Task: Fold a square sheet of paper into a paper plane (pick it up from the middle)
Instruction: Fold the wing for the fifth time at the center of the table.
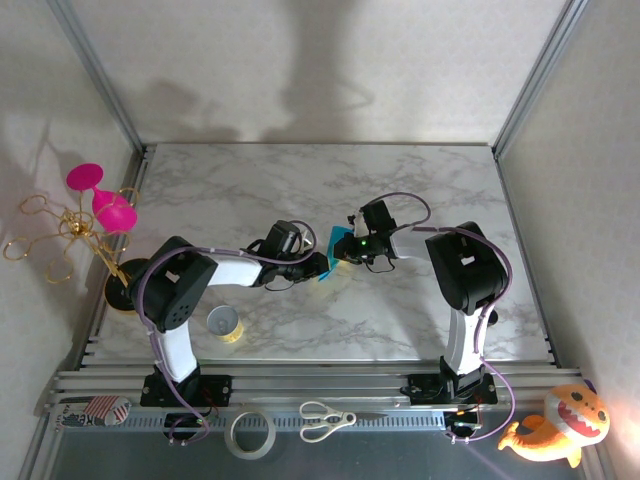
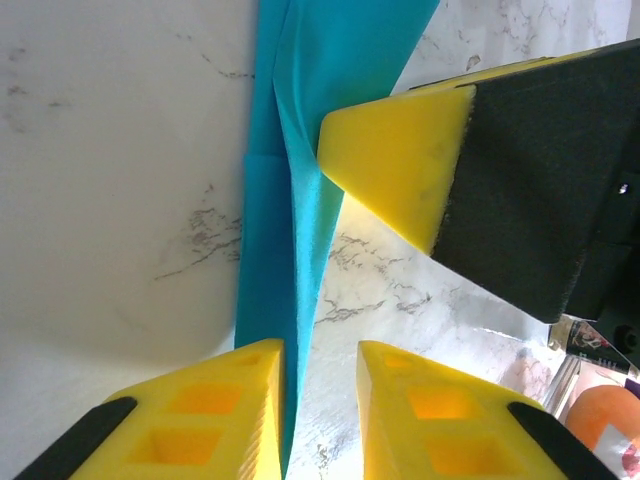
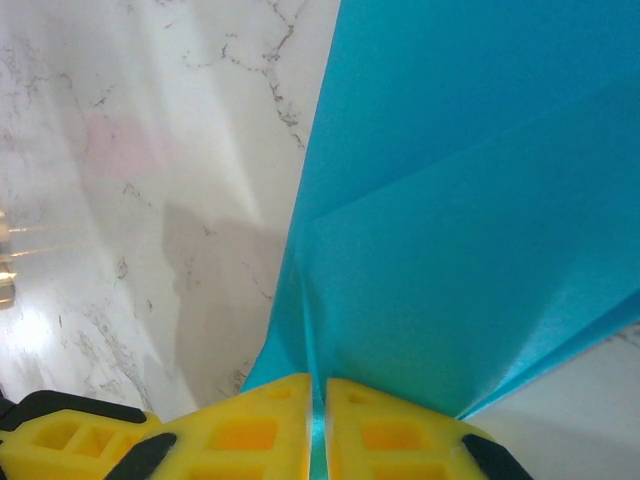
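A grey-veined white marble-patterned tabletop (image 1: pixel 250 180) stands in a booth of plain off-white walls (image 1: pixel 300 60), framed at its corners by slanting silver aluminium posts (image 1: pixel 100 70). Soft grey shadows fall across the back wall. A slotted aluminium rail (image 1: pixel 330 385) edges the table's near side, and bright glare washes patches of the marble surface.

Plain teal-blue paper (image 3: pixel 480 200), yellow pincer fingers (image 3: pixel 250 430), white grey-veined marble table (image 1: pixel 300 180).

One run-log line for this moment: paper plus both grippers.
teal paper: creased, partly folded | right gripper: shut on teal paper | left gripper: open, paper edge between fingers
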